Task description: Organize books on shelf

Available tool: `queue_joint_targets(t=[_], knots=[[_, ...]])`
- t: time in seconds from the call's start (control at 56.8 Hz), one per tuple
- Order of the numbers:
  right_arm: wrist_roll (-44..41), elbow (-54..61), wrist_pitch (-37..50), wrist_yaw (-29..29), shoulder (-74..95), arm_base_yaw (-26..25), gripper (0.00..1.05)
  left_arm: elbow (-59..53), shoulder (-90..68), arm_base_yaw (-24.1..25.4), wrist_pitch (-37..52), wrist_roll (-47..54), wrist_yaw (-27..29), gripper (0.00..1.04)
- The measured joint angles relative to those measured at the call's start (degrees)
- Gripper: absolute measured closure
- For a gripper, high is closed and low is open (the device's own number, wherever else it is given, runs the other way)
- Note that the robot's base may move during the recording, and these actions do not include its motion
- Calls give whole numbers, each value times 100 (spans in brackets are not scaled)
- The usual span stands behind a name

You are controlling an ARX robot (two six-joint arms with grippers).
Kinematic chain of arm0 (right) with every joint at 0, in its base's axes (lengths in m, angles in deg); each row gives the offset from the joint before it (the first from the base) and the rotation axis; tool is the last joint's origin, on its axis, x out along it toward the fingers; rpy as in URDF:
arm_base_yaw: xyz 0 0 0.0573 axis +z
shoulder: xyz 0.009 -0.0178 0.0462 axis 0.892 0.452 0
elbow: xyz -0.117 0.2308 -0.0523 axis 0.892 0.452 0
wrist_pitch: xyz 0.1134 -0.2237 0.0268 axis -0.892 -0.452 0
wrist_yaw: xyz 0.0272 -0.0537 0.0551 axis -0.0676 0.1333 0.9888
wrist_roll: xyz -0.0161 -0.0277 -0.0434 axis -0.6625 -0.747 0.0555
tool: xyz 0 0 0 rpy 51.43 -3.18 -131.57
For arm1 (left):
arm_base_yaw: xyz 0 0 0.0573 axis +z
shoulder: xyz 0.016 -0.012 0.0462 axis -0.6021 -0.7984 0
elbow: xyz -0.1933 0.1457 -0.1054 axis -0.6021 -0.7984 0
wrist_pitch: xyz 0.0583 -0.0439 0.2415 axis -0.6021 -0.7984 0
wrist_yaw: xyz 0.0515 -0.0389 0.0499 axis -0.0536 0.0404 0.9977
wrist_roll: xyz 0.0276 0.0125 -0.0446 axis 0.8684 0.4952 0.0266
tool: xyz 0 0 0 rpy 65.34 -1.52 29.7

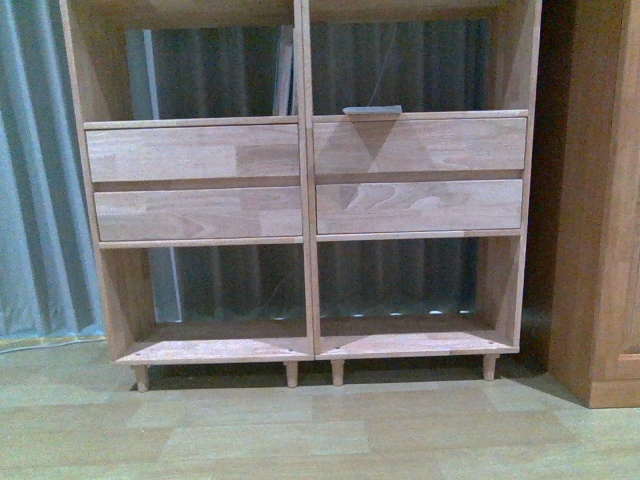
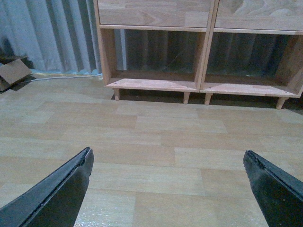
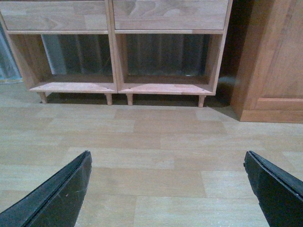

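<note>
The light wooden shelf fills the front view, with four drawer fronts across its middle. In its upper left compartment, thin pale books stand upright against the central divider. A thin greyish book lies flat at the front edge of the upper right compartment. Both lower compartments look empty. My left gripper hangs open over bare floor, well short of the shelf. My right gripper is open too, with nothing between its fingers, facing the shelf. Neither arm shows in the front view.
A darker wooden cabinet stands close to the right of the shelf, also in the right wrist view as the cabinet. Grey curtains hang behind and to the left. A cardboard box lies on the floor at far left.
</note>
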Motion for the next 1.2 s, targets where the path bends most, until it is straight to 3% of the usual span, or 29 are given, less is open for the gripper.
queue_joint_targets(t=[1.196], knots=[[0,0,-2,2,0,0,7,0,0,0,0,0,-2,7]])
